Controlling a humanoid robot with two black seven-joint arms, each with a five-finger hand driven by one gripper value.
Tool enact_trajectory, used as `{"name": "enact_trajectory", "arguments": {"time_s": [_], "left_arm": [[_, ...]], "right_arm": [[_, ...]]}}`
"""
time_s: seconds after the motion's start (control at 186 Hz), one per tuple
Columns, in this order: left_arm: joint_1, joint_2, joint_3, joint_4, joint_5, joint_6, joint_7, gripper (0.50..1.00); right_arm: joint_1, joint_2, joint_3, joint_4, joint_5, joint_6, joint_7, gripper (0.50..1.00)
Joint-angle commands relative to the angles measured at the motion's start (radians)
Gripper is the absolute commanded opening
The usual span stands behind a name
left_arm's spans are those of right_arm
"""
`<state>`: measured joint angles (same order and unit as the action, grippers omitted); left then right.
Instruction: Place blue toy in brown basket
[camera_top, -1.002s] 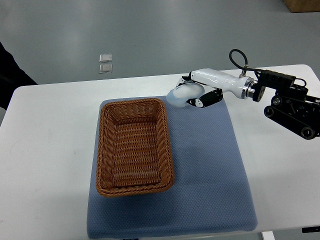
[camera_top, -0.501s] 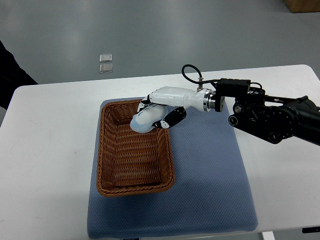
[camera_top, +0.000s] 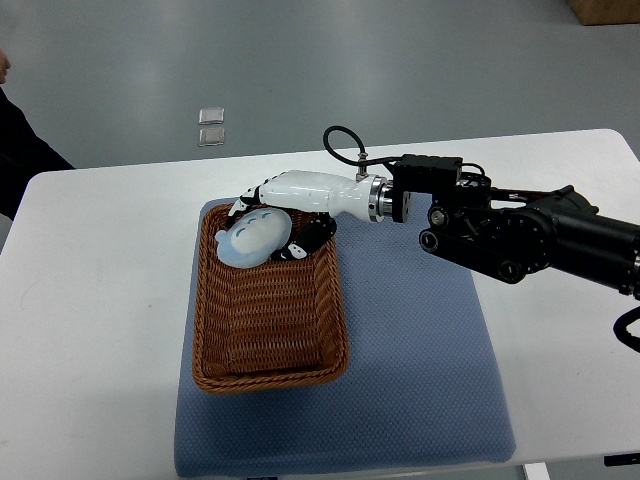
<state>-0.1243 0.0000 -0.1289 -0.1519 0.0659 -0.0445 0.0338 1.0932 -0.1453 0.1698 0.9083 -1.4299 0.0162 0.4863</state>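
Note:
The pale blue toy (camera_top: 252, 238) is in my right hand (camera_top: 268, 225), over the far end of the brown wicker basket (camera_top: 268, 368). The hand's white and black fingers are curled around the toy and hold it just above the basket's inside. The right arm (camera_top: 500, 232) reaches in from the right edge across the table. The basket stands on the left half of a blue mat (camera_top: 420, 380). The left arm is not in the picture.
The mat lies on a white table (camera_top: 90, 330). Two small clear packets (camera_top: 211, 126) lie on the grey floor beyond the table. A person's dark sleeve (camera_top: 20, 150) shows at the far left edge.
My right hand has carried the toy to the left, from beyond the basket's far right corner to above the basket's far end. The arm has stretched further over the table.

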Motion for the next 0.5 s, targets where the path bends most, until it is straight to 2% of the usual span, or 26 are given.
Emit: {"name": "enact_trajectory", "arguments": {"time_s": [0.0, 0.124, 0.21, 0.323, 0.404, 0.496], "left_arm": [[0.000, 0.000, 0.000, 0.000, 0.000, 0.000, -0.002, 1.000], [0.000, 0.000, 0.000, 0.000, 0.000, 0.000, 0.000, 1.000], [0.000, 0.000, 0.000, 0.000, 0.000, 0.000, 0.000, 1.000], [0.000, 0.000, 0.000, 0.000, 0.000, 0.000, 0.000, 1.000], [0.000, 0.000, 0.000, 0.000, 0.000, 0.000, 0.000, 1.000], [0.000, 0.000, 0.000, 0.000, 0.000, 0.000, 0.000, 1.000]], "right_arm": [[-0.006, 0.000, 0.001, 0.000, 0.000, -0.009, 0.000, 0.897], [-0.009, -0.011, 0.011, -0.002, 0.002, -0.010, 0.000, 0.897], [-0.024, -0.019, 0.028, -0.019, 0.016, -0.044, -0.006, 0.897], [-0.072, -0.049, 0.086, -0.074, 0.152, -0.097, -0.015, 0.897], [-0.116, -0.079, 0.163, -0.095, 0.250, -0.099, -0.020, 0.897], [-0.197, -0.115, 0.283, -0.097, 0.341, -0.090, -0.054, 0.897]]}}
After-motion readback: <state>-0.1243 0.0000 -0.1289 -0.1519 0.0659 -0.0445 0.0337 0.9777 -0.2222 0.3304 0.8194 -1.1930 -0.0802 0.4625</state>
